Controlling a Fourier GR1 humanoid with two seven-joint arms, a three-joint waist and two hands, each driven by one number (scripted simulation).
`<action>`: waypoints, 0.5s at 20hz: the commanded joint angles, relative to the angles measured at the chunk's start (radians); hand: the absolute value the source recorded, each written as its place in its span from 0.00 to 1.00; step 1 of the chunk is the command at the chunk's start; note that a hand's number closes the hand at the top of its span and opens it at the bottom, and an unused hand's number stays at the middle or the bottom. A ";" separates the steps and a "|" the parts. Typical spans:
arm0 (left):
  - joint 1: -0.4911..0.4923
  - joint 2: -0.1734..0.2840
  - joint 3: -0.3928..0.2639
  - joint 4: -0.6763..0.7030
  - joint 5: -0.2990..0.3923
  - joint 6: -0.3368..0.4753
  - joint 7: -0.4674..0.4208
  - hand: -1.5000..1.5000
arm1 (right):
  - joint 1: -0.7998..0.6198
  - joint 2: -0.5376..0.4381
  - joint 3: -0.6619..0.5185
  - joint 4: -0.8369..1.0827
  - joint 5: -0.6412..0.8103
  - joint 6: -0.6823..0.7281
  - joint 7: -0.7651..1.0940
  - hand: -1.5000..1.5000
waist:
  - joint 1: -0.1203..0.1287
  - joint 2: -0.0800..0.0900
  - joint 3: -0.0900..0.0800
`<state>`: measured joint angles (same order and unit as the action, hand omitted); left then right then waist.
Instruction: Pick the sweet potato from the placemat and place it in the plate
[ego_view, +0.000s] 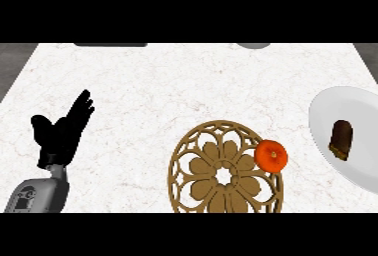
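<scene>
On the white marbled counter (184, 85), a round tan placemat (221, 172) with cut-out flower tracery lies at lower centre, its lower part cut off by the view's edge. The sweet potato (271, 156) sits on the placemat's right rim, overlapping the edge: a small orange-red lump, rounded oval in outline, with a paler spot near its middle. To the right, a white plate (332, 107) runs partly out of view; a dark brown oblong item (341, 139) with a lighter lower end lies in it. Sweet potato and plate are near each other but apart. Left hand (60, 134) shows at lower left, well apart from the placemat, fingers straight and pointing up, thumb spread, holding nothing. Right hand does not show.
</scene>
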<state>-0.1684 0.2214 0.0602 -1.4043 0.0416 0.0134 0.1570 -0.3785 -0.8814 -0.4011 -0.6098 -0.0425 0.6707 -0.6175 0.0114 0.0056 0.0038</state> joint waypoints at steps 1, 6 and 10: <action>0.031 -0.010 -0.009 -0.035 -0.001 0.000 -0.007 0.50 | 0.000 -0.055 -0.011 0.077 -0.022 0.202 -0.164 0.00 | 0.016 0.002 0.002; -0.007 0.016 0.009 -0.021 0.004 -0.011 0.016 0.50 | 0.023 -0.058 0.022 0.090 -0.008 0.163 -0.207 0.00 | 0.015 0.005 0.003; -0.005 0.009 0.015 0.005 0.018 -0.025 0.002 0.50 | 0.037 -0.104 0.034 0.103 -0.018 0.198 -0.216 0.00 | 0.007 0.005 0.003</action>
<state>-0.1706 0.2241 0.0640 -1.4088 0.0462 0.0016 0.1582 -0.3731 -0.9549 -0.3789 -0.5467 -0.0670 0.6555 -0.6442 0.0226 0.0104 0.0062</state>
